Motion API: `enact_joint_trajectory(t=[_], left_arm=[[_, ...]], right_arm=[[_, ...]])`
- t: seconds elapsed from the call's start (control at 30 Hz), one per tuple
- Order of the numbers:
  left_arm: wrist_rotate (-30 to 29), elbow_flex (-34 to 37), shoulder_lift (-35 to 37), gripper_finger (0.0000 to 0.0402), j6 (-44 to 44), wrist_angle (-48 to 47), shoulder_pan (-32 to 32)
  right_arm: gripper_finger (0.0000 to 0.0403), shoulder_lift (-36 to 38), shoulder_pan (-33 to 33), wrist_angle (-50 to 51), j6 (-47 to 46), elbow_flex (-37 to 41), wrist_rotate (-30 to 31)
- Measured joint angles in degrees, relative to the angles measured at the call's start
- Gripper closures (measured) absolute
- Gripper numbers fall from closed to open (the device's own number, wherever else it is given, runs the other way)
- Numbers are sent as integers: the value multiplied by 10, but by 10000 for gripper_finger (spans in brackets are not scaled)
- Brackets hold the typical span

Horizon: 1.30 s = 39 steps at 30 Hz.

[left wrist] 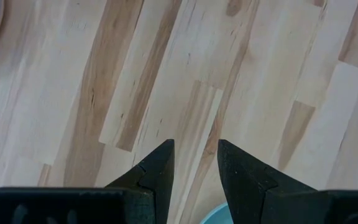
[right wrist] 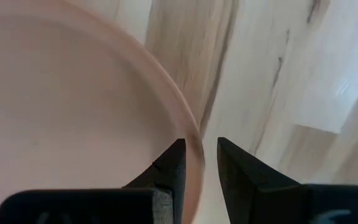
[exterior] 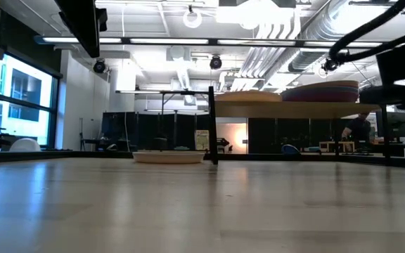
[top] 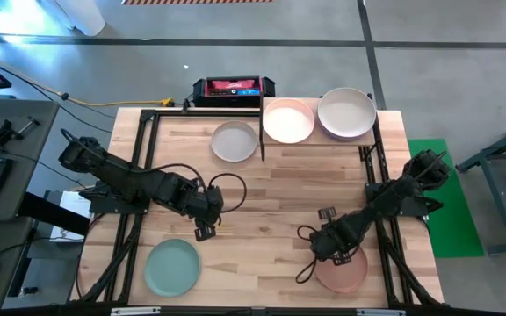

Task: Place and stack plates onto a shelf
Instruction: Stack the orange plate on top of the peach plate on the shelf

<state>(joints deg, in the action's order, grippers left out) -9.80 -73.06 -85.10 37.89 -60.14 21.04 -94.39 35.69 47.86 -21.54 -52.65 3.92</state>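
Note:
A pinkish-tan plate (top: 344,272) (right wrist: 61,106) lies flat near the table's near right corner. My right gripper (top: 339,256) (right wrist: 201,155) points down over its far rim, open, one finger inside the rim and one outside. A teal-green plate (top: 172,267) lies near the near left corner, and a sliver of it (left wrist: 219,216) shows in the left wrist view. My left gripper (top: 205,230) (left wrist: 196,155) hangs open above bare wood, just beyond that plate. A grey-white plate (top: 234,141) (exterior: 169,157) rests on the table beside the shelf (top: 319,145) (exterior: 294,109). The shelf carries a pale pink plate (top: 288,120) and a cream-topped stack (top: 347,112) (exterior: 322,91). My right gripper stands astride the pinkish-tan plate's rim (right wrist: 194,140) from above, one finger inside the dish and one outside. A strip of wood shows between the rim and the outer finger (right wrist: 238,168). Whether the inner finger touches the rim I cannot tell. The plate lies flat on the table.
Black shelf posts (top: 263,123) stand at the far middle of the table. A black-and-red box (top: 233,88) sits past the far edge. Arm frames and cables run along both table sides. Bare wood fills the table's middle (top: 271,189).

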Motion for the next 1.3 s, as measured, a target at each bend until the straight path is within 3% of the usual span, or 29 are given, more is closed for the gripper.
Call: enact_joint_trajectory(t=[0.33,0.53,0.77,1.3], left_arm=[[0,0,0,291,0,0,0],[0,0,0,291,-1,0,0],[0,0,0,291,-6,0,0],[-5,0,0,291,-6,0,0]], right_arm=[[333,0,-17,-33,-31,28,-34],[393,1,-30,-34,-41,28,-63],[400,5,-39,-36,-57,29,-83],[403,110,-38,-33,-161,30,-53]])
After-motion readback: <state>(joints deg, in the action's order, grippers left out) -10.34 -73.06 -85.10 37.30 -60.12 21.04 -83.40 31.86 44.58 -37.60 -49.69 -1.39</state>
